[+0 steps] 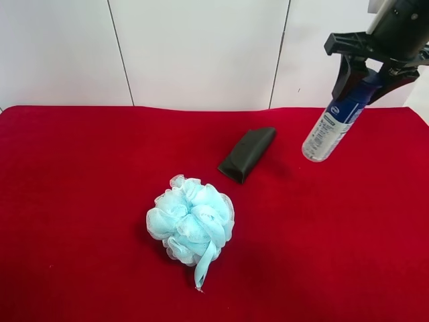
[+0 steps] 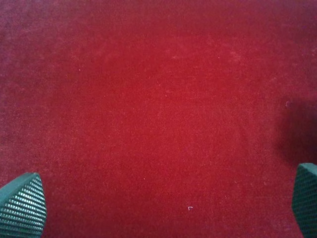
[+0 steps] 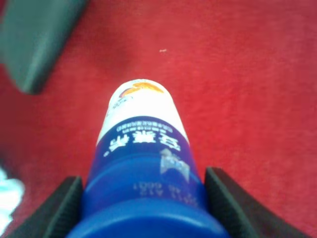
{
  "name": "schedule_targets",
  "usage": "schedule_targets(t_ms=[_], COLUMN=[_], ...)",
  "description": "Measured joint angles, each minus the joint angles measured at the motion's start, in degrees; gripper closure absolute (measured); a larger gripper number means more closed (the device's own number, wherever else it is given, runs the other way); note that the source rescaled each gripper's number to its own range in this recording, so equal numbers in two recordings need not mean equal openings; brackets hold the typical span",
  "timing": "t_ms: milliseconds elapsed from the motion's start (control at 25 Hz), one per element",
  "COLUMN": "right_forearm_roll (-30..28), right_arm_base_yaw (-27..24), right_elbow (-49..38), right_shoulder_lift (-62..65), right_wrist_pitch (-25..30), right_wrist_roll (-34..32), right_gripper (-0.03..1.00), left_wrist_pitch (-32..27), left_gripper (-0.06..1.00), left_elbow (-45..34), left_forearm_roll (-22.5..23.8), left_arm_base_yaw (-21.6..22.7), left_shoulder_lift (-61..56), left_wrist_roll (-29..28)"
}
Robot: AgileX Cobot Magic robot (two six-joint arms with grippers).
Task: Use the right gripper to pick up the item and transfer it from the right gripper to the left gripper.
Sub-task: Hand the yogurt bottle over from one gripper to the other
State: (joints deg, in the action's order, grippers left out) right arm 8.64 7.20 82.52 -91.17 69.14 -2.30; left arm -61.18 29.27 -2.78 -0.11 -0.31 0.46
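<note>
A slim spray can point(image 1: 333, 121), white below with a blue label and a dark blue cap, hung tilted in the air over the far corner of a red cloth point(image 1: 80, 168), at the right of the exterior high view. Its white base pointed down toward the cloth and appeared to be clear of it. The right gripper point(image 1: 369, 82) pinched the can at the blue cap end, with one black jaw on each side. The right wrist view looked down the length of the can point(image 3: 143, 148), with the right gripper point(image 3: 143, 208) pressed against its blue shoulder.

The left gripper point(image 2: 163, 201) showed only in its own wrist view. Its jaws were spread wide with nothing between them, above bare red cloth.

A light-blue bath puff point(image 1: 191, 221) and a black case point(image 1: 247, 154) lay on the cloth, well apart from the can.

The can looked stiff, smooth and round, and probably fairly light. Its glossy wall would likely be slippery, and because it was held near one end it could swing or twist. The bare white lower body seemed the best place for the left gripper to take hold. A grip there, squarely across the width, would keep it away from the other jaws and off the cap, which might pull loose.
</note>
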Motion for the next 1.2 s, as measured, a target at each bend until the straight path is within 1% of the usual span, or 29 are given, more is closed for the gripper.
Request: schedule_targets(t_ms=[160,240,360,480,600,800,1000,1080,1200], right_forearm_roll=[5.0,5.5,5.9,7.1,9.9,14.8,18.7,19.9,21.7], right_arm_base_yaw=[0.5,1.9,5.6,8.9,10.7,11.1,11.1,11.1,11.1], right_elbow=[0.0,0.0,0.0,0.0,0.0,0.0,0.0,0.0,0.0], right_shoulder_lift=[0.8,0.9,1.0,1.0,1.0,1.0,1.0,1.0,1.0], right_wrist_pitch=[0.6,0.6,0.6,0.6,0.6,0.6,0.4,0.4,0.1], right_wrist_roll=[2.3,3.0,3.5,3.9,5.4,9.0,11.6,12.7,13.7], right_gripper=[0.97,0.97,0.97,0.97,0.97,0.97,0.97,0.97,0.97], left_wrist_pitch=[0.0,0.0,0.0,0.0,0.0,-0.4,-1.9,-2.2,-3.1], left_gripper=[-0.06,-0.06,-0.06,-0.06,-0.06,-0.06,-0.06,-0.06,-0.06], left_elbow=[0.0,0.0,0.0,0.0,0.0,1.0,5.0,6.0,7.5], left_forearm_roll=[0.0,-0.2,-1.6,-4.5,-7.0,-9.8,-12.9,-13.6,-13.0], left_arm_base_yaw=[0.0,0.0,0.0,0.0,0.0,0.0,-0.2,-2.1,-6.2], left_shoulder_lift=[0.0,0.0,0.0,0.0,0.0,1.1,8.9,11.9,15.7], left_wrist_roll=[0.0,0.1,1.4,4.4,7.4,11.8,17.8,18.5,18.7])
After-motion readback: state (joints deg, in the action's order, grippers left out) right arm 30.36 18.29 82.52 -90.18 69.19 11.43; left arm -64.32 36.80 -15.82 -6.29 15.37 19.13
